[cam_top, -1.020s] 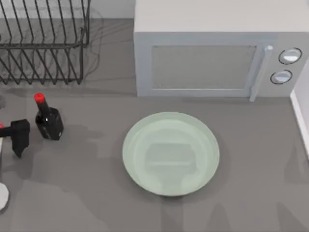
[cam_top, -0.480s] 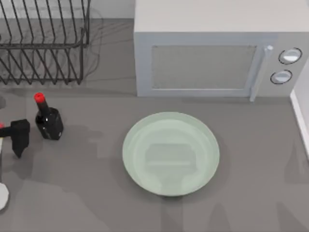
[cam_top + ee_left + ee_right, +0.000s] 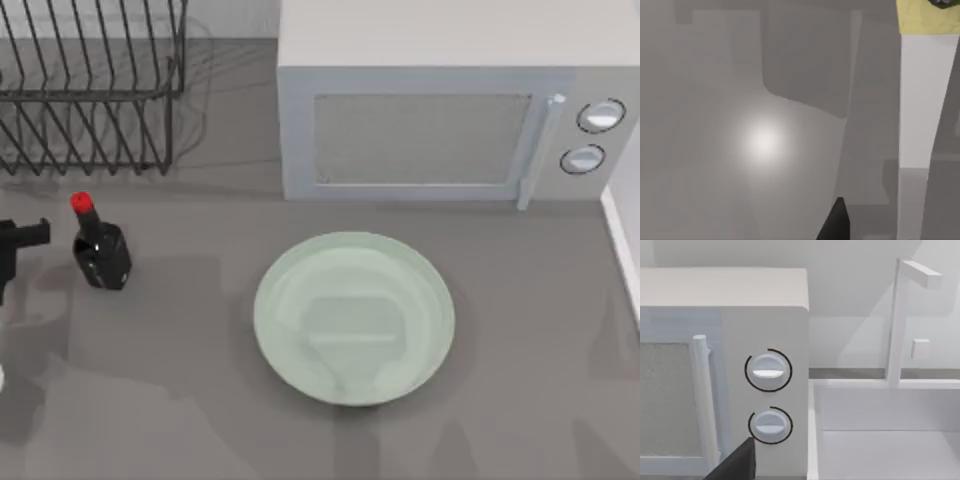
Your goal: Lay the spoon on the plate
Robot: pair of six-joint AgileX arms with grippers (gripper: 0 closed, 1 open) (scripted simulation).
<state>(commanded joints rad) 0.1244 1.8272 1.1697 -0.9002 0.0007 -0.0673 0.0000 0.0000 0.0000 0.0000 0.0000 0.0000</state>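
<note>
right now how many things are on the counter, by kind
plate: 1
bottle: 1
microwave: 1
dish rack: 1
total: 4
The left gripper is at the left edge, beside the bottle.

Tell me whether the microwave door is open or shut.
Shut. In the top view the microwave door sits flush with its front, the handle flat beside the two dials.

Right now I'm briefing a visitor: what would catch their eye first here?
The big pale green plate lying bare at the table's middle, with the microwave behind it. At the left, a dark bottle with a red cap, the left hand beside it at the edge.
</note>
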